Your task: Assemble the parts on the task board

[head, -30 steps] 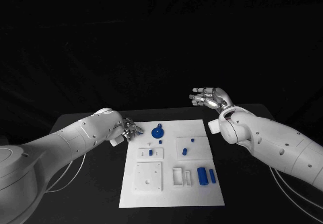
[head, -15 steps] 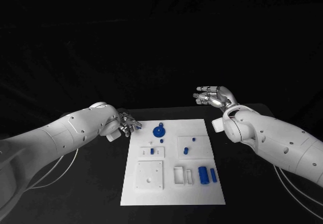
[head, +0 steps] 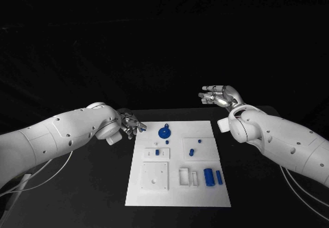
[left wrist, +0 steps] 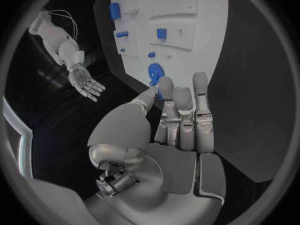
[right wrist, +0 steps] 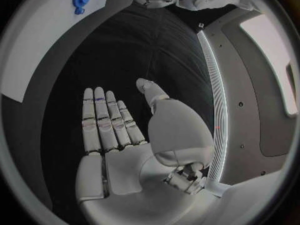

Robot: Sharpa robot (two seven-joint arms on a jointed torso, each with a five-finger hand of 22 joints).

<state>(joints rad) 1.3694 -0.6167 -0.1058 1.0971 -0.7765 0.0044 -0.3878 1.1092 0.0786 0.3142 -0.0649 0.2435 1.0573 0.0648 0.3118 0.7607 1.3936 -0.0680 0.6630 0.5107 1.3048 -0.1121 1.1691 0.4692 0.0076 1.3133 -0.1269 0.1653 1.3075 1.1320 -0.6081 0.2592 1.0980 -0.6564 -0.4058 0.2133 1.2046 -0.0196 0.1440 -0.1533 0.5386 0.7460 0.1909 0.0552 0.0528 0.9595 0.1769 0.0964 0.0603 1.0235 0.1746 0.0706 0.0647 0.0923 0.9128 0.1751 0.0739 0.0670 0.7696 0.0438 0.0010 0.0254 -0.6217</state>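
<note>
A robot's left hand (head: 129,127) hovers at the far-left corner of the task board (head: 177,199), fingers pinching a small blue part; a careless reach could knock the round blue part (head: 165,132) just beside it. The right hand (head: 219,97) (flat and empty) hangs beyond the board's far-right corner.
</note>
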